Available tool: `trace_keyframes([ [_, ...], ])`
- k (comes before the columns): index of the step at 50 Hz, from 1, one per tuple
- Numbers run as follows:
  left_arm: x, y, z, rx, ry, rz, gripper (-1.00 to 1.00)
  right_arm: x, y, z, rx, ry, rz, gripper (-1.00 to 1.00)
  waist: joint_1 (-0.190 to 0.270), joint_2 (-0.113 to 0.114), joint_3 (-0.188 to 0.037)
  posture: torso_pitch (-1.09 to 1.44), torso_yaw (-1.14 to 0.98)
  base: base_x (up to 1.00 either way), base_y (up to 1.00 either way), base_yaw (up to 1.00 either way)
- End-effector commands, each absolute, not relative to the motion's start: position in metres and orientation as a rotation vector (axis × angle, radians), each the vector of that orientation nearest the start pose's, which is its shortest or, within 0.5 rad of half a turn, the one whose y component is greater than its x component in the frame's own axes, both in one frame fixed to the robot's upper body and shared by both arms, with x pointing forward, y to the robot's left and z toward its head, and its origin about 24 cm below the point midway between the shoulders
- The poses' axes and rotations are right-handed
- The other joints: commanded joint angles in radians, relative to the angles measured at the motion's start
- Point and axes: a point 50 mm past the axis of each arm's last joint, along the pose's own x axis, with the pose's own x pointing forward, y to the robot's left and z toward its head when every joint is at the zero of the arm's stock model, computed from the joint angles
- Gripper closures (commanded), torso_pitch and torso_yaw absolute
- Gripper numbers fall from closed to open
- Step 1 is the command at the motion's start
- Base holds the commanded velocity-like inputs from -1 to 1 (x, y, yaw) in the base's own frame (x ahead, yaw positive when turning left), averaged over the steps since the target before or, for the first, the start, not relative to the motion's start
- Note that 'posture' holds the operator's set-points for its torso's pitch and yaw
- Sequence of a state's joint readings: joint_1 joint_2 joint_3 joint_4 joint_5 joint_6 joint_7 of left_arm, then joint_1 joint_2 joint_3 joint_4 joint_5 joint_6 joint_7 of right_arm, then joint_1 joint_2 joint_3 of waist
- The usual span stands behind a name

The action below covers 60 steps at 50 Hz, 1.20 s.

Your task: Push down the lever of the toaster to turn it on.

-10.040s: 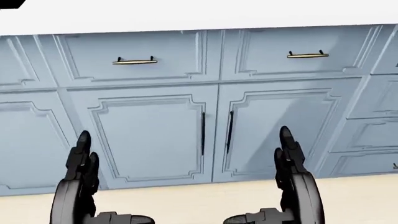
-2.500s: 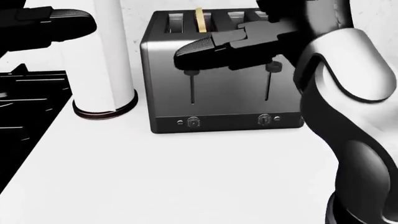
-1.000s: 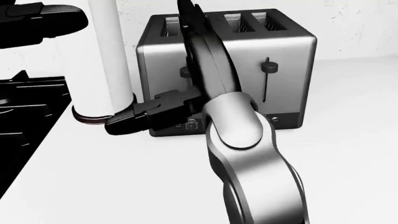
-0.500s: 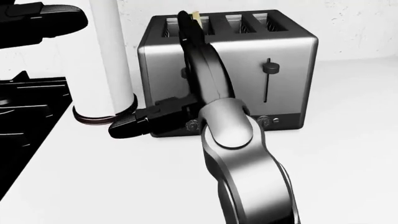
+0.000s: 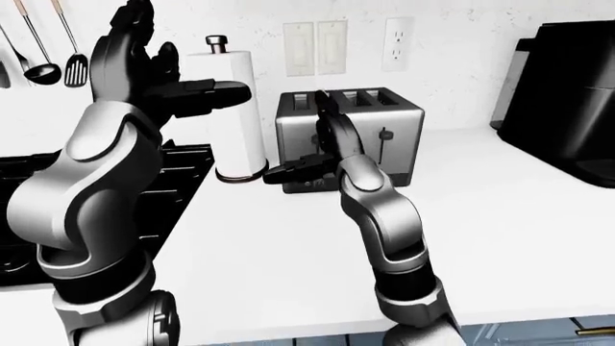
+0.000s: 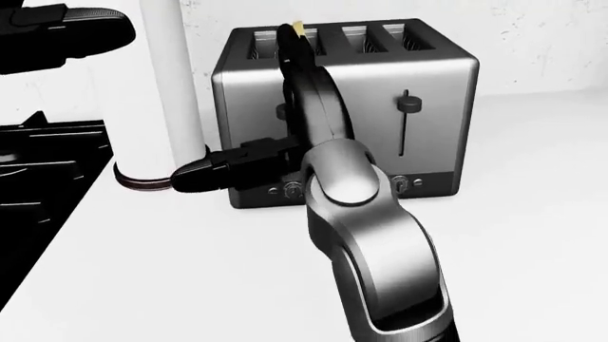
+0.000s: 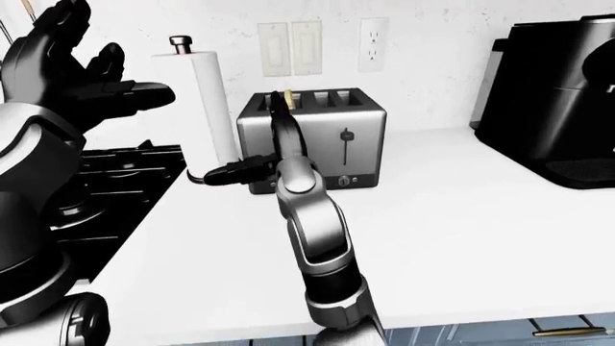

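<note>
Two black levers sit in vertical slots on the brushed-steel four-slot toaster [image 6: 380,92] on our white counter [image 6: 190,285]. Our right hand [image 6: 228,171], fingers apart, gripping nothing, lies at the toaster's 8 o'clock; the left lever is hidden behind our forearm, the right lever [image 6: 407,105] at 2 o'clock. Our left hand [image 5: 168,79] hovers open, farther off.

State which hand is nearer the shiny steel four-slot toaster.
Right. The right hand is against the face of the shiny steel four-slot toaster, low on its left side in the head view. The left hand is raised well apart, up beside the white paper towel roll.
</note>
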State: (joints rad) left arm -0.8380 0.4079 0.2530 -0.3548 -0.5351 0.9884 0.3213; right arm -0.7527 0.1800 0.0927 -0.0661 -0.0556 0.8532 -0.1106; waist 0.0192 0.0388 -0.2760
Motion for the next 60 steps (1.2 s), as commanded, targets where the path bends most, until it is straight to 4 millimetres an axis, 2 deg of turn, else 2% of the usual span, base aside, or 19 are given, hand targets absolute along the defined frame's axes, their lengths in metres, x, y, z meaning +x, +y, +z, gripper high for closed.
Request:
trace_keyframes([
  [1,0.301,0.191,0.306,-0.077,-0.299,0.082,-1.0,0.33,-0.032,0.21,-0.031,-0.01,0.228,-1.0,0.001,0.005,-0.006,-0.4,0.0,0.0,0.0,0.0],
  [15,0.301,0.191,0.306,-0.075,-0.297,0.084,-1.0,0.326,-0.03,0.207,-0.031,0.014,0.237,-1.0,0.008,0.001,-0.006,-0.4,0.0,0.0,0.0,0.0],
  [27,0.301,0.192,0.306,-0.074,-0.297,0.086,-1.0,0.327,-0.028,0.194,-0.044,0.051,0.228,-1.0,0.009,0.002,-0.01,-0.4,0.0,0.0,0.0,0.0],
  [39,0.3,0.192,0.307,-0.075,-0.299,0.087,-1.0,0.326,-0.028,0.19,-0.031,0.079,0.226,-1.0,0.01,0.002,-0.01,-0.4,0.0,0.0,0.0,0.0],
  [60,0.301,0.192,0.307,-0.076,-0.299,0.089,-1.0,0.33,-0.027,0.163,-0.025,0.129,0.223,-1.0,0.01,0.003,-0.008,-0.4,0.0,0.0,0.0,0.0],
])
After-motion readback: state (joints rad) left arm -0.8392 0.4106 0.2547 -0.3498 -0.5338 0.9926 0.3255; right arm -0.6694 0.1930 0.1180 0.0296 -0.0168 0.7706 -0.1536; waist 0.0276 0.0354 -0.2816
